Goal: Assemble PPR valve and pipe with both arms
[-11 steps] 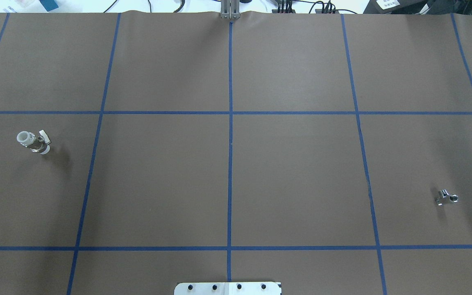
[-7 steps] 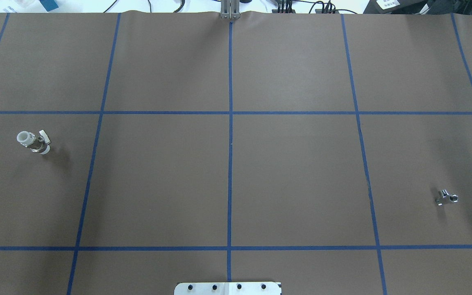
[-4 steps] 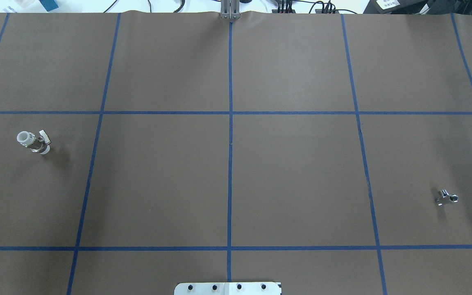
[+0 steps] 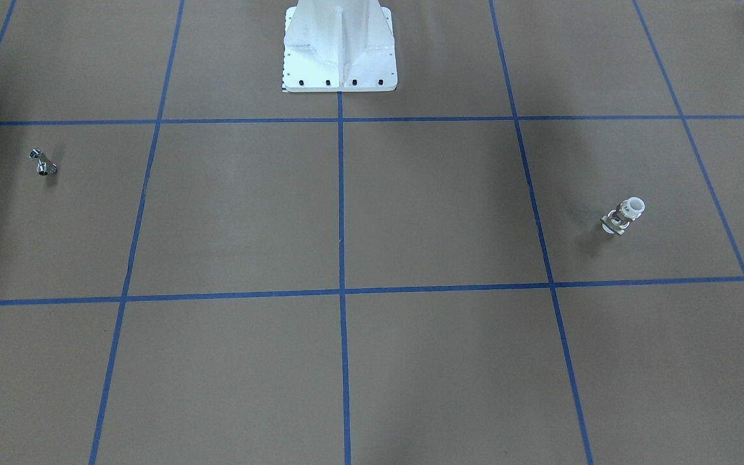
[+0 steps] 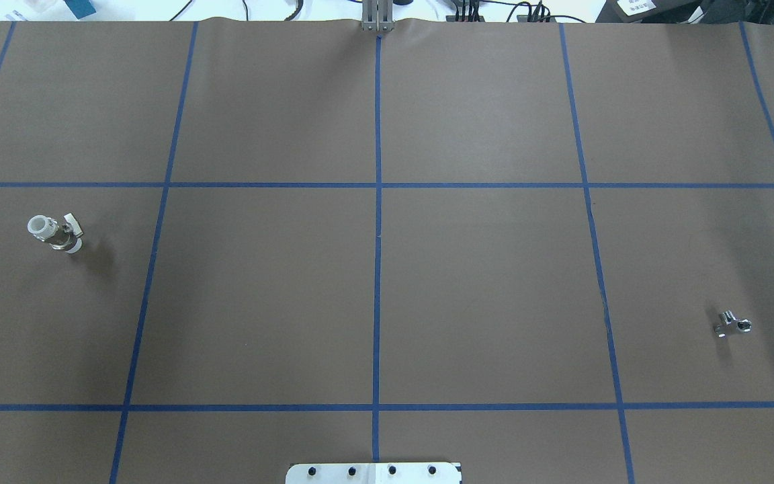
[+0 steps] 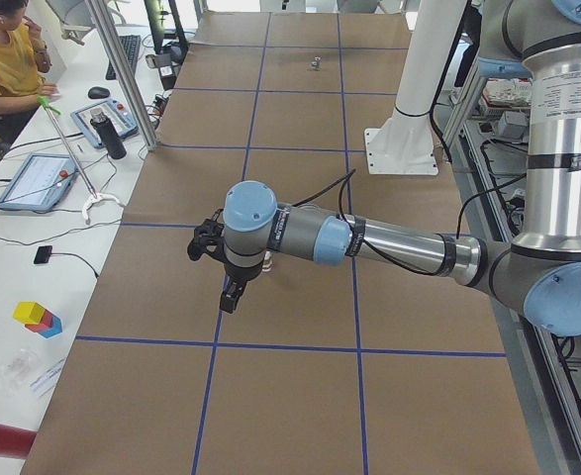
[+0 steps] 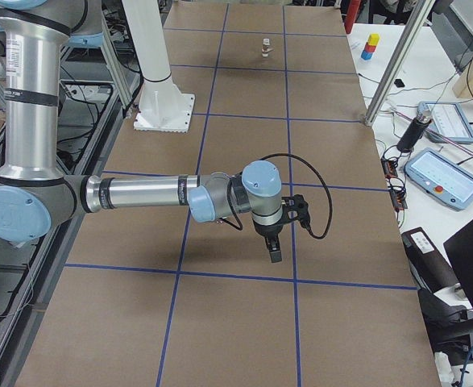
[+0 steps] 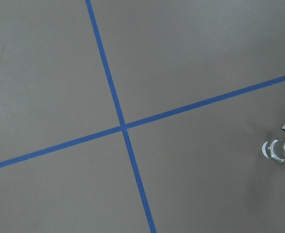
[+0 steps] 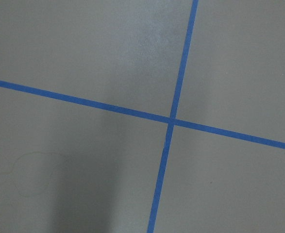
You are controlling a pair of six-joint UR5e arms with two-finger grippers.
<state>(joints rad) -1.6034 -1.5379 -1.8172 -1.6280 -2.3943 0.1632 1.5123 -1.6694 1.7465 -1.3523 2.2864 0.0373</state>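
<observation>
Left gripper [image 6: 228,297]: seen only from the table's end, black, pointing down above the table [image 5: 481,269]. Whether its fingers are spread or pressed together cannot be told. It touches nothing that can be made out.

Right gripper [image 7: 275,251]: likewise seen only from the opposite end, pointing down over the brown cover near a tape line [image 7: 292,201]. Its state cannot be told.

Left arm [image 6: 389,245] and right arm [image 7: 139,193]: each reaches out level over the table from the robot's side.

Left wrist view: a tape crossing at centre, with the valve [image 8: 280,148] at the right edge. Right wrist view: a tape crossing and a shadow on the cover.

Valve [image 5: 55,233]: stands on end on the robot's far left, white ring end up, lever tab at its side, free of both grippers. It also shows from the front [image 4: 622,216] and far off from the right end [image 7: 265,47].

Pipe [image 5: 732,324]: lies on the cover on the robot's far right, well apart from the valve; also shows at [image 4: 42,162] and [image 6: 316,63].

Pedestal [image 4: 340,45]: white, bolted at the robot's edge on the centre tape line.
</observation>
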